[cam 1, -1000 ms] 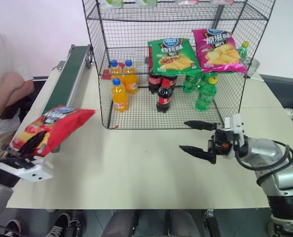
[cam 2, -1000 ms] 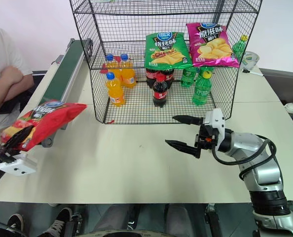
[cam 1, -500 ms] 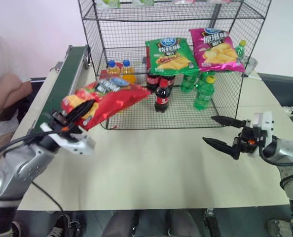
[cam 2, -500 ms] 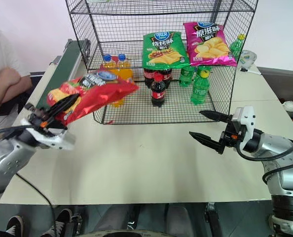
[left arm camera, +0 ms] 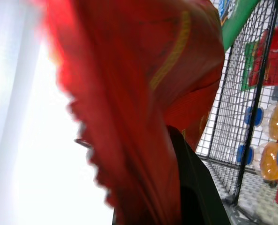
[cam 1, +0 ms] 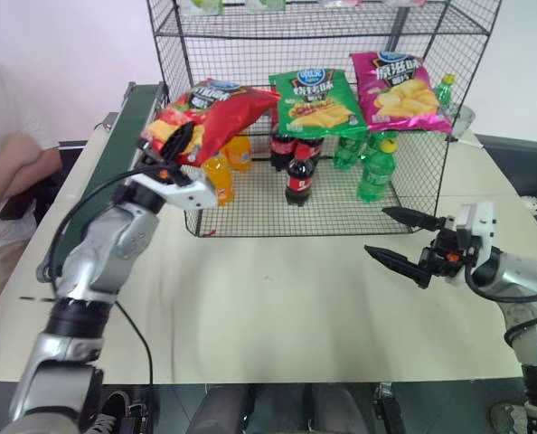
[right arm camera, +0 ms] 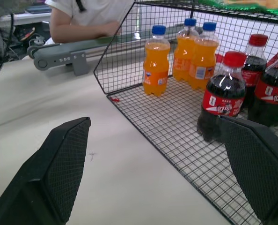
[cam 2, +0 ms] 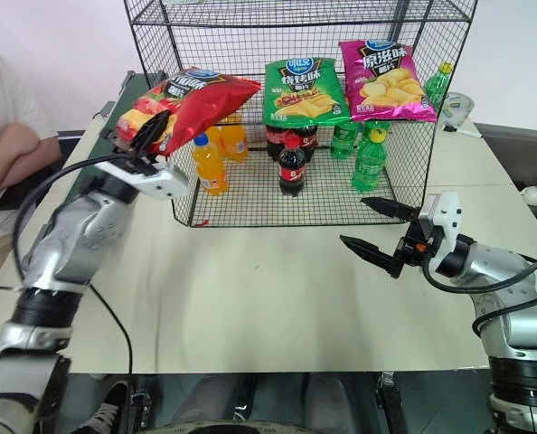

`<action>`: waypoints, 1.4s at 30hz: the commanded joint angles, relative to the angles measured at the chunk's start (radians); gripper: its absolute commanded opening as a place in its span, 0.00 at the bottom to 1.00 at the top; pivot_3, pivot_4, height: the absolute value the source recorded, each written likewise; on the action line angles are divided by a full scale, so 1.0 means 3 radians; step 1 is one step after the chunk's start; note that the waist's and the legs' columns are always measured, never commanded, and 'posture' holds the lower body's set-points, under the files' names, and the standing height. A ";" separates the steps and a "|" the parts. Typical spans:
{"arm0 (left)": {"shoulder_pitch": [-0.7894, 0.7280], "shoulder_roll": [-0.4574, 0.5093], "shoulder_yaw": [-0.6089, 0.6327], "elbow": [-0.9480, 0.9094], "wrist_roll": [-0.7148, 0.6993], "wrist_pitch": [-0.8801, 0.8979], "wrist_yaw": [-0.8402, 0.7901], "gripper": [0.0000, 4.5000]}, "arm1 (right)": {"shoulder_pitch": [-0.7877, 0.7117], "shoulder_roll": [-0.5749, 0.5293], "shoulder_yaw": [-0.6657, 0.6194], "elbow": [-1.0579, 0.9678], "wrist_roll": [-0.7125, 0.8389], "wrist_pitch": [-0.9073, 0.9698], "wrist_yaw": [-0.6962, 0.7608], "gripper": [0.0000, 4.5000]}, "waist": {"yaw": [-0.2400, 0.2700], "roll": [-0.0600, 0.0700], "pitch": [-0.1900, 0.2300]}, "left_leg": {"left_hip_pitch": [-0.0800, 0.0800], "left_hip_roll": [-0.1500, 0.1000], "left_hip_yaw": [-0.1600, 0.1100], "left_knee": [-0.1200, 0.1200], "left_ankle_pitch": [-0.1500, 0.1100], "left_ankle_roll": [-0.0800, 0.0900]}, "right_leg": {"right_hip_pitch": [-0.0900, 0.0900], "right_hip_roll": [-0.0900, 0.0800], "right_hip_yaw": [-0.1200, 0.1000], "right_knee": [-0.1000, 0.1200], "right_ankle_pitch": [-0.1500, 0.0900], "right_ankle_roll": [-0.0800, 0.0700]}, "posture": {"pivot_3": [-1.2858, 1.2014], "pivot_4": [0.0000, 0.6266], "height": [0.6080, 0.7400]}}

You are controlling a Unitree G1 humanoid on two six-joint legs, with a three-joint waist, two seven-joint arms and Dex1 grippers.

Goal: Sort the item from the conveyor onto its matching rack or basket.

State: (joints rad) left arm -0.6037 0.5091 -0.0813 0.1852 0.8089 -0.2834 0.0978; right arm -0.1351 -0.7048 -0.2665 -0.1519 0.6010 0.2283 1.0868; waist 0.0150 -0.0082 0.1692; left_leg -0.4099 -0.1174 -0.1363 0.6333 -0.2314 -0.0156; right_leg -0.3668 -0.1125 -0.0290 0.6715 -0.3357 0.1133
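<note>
Since the earlier frame your left hand (cam 1: pixel 174 145), clenched on the red chip bag (cam 1: pixel 216 110), has carried it from the conveyor (cam 1: pixel 115 154) up to the rack (cam 1: pixel 323 23). Your right hand (cam 1: pixel 402 240) hangs released over the table (cam 1: pixel 277 307). The bag's leading end could snag the wire front.

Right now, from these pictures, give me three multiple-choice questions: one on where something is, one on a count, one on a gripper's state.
1. Where is the red crinkly chip bag?
A. Lying on the dark green conveyor belt
B. Held up at the front left of the black wire-mesh rack
C. Flat on the cream table

2. How many orange drink bottles stand in the rack?
A. One
B. Three
C. Five

3. How is the right gripper?
A. Open, holding nothing
B. Shut on a bottle
C. Shut on the green chip bag

Answers: 1 B, the left gripper holds it up by the rack's chip shelf. 2 B, the right wrist view shows three. 3 A, its fingers stand apart over the table.
</note>
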 commanded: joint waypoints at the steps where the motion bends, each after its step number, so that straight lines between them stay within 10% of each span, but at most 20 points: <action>1: -0.0383 -0.0144 -0.0079 0.0456 0.0063 0.0248 0.0327 0.01 | -0.0095 0.0002 -0.0004 -0.0030 0.0010 -0.0049 0.0002 1.00 | -0.0008 -0.0004 0.0000 | 0.0000 -0.0001 -0.0001 0.0001 0.0000 0.0000 | -0.0001 0.0000 -0.0001 0.0002 0.0000 0.0001 | 0.52 0.24 1.00; 20: -0.1577 -0.0782 -0.0256 0.2353 -0.0608 0.0251 0.0873 0.01 | -0.0206 0.0016 0.0103 -0.0065 -0.0014 -0.0006 -0.0046 1.00 | -0.0009 -0.0007 0.0001 | -0.0005 -0.0001 0.0001 0.0012 0.0001 -0.0001 | -0.0003 -0.0002 0.0000 0.0007 0.0000 0.0002 | 0.52 0.24 1.00; 42: -0.1817 -0.0759 -0.0498 0.2810 -0.0644 0.0295 0.1408 0.01 | -0.0344 0.0150 -0.0100 0.0039 0.0113 -0.0184 -0.0241 1.00 | -0.0015 -0.0009 0.0002 | -0.0054 -0.0007 0.0000 0.0050 0.0000 0.0000 | -0.0049 -0.0005 0.0004 0.0041 -0.0001 0.0004 | 0.52 0.24 1.00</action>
State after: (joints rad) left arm -1.1054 0.2734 -0.2225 1.0294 0.6204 -0.1895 0.5021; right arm -0.2202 -0.6675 -0.2559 -0.1213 0.6048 0.1971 1.0252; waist 0.0104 -0.0109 0.1699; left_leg -0.4262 -0.1194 -0.1362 0.6483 -0.2313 -0.0157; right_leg -0.3817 -0.1142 -0.0278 0.6840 -0.3361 0.1144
